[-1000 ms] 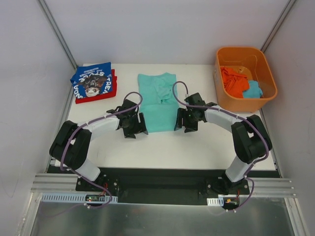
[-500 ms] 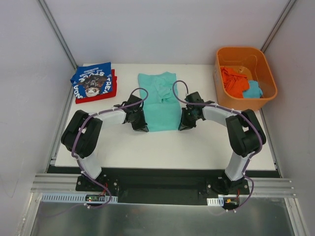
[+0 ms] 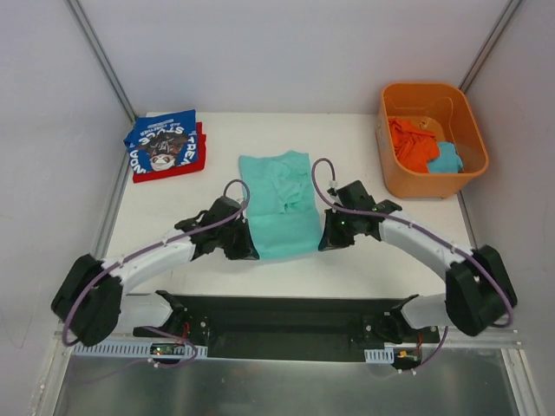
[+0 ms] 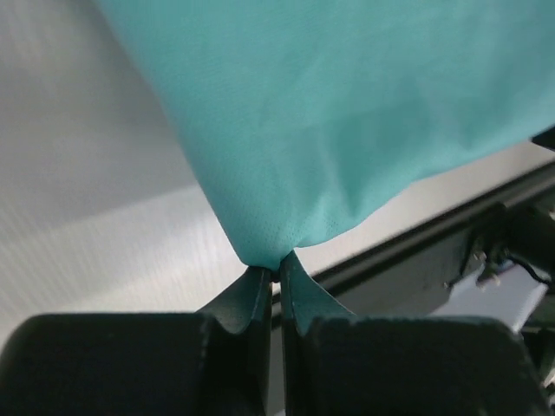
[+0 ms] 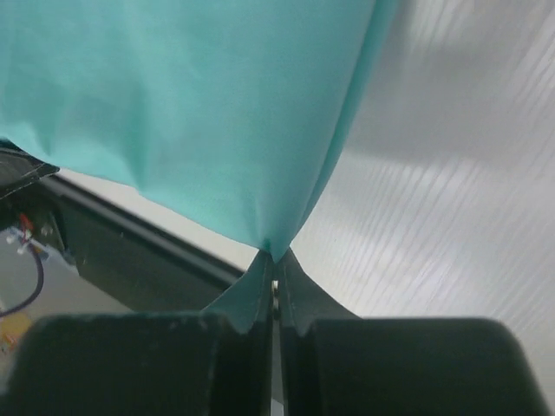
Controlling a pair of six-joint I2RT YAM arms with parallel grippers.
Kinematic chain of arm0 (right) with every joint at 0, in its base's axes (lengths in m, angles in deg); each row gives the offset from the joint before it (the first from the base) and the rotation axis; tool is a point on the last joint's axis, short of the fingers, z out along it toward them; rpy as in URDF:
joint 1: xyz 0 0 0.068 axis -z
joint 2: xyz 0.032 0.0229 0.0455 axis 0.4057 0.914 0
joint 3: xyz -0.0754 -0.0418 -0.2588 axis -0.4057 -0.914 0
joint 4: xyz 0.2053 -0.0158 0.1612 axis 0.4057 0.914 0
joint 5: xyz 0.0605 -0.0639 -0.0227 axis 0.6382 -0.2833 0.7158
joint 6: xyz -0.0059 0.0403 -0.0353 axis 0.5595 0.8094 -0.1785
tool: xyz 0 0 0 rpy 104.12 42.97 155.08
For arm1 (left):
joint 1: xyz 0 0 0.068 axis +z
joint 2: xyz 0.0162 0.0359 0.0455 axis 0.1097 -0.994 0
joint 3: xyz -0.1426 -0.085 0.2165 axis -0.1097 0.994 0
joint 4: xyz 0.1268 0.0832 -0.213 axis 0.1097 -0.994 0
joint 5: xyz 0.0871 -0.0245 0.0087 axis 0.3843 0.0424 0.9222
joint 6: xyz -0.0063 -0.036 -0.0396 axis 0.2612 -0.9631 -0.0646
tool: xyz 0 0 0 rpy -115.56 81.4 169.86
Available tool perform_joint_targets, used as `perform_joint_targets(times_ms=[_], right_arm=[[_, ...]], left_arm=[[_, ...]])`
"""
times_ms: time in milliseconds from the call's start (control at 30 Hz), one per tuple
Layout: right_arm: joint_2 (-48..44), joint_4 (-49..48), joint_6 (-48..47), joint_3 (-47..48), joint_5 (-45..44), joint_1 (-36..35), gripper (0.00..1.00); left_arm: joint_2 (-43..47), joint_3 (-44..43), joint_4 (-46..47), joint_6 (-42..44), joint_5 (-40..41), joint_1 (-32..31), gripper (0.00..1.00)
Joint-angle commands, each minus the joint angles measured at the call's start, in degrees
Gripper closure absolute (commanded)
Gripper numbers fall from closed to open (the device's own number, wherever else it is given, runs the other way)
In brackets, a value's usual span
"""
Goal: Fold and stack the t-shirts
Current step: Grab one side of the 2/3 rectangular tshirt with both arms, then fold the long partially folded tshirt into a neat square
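Pinching mint-teal t-shirt (image 3: 279, 206) by near corners — left hand (image 4: 273, 272), right hand (image 5: 274, 262) (both apart earlier)

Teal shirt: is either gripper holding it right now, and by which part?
Both are. The left gripper pinches the near left corner of the teal shirt; the right gripper pinches its near right corner.

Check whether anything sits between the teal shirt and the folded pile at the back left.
Nothing visible does. The table is bare between the mint-teal t-shirt and the royal-blue t-shirt lying on the red t-shirt.
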Motion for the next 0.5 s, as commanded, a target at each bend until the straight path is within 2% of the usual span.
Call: perform_joint_targets(times_ms=[0,133,233,300,467], right_arm=[[-10.5,8.3,4.7,-2.5,-0.6,-4.3,0.98],[-19.1,13.8,5.9,0.7,-6.7,-5.7,0.95],[-20.3,17.3,3.4,7.1,-12.6,-5.6,0.94],[-19.3,17.0,0.9,11.4,-13.5,-5.4,0.93],[-12.2,16.8,-4.3,20.7,-11.6,-1.7,0.93]], left_arm=[[13.0,0.0,-4.7,-4.4,-0.3,-4.4,1.00],[19.0,-1.9,-6.6,-4.1,1.0,-4.4,1.00],[19.4,-4.9,-8.4,-3.1,4.1,-4.1,1.00],[17.5,-7.8,-9.0,-1.5,5.5,-3.3,1.00],[12.1,-14.3,-10.3,0.8,5.8,3.3,1.00]])
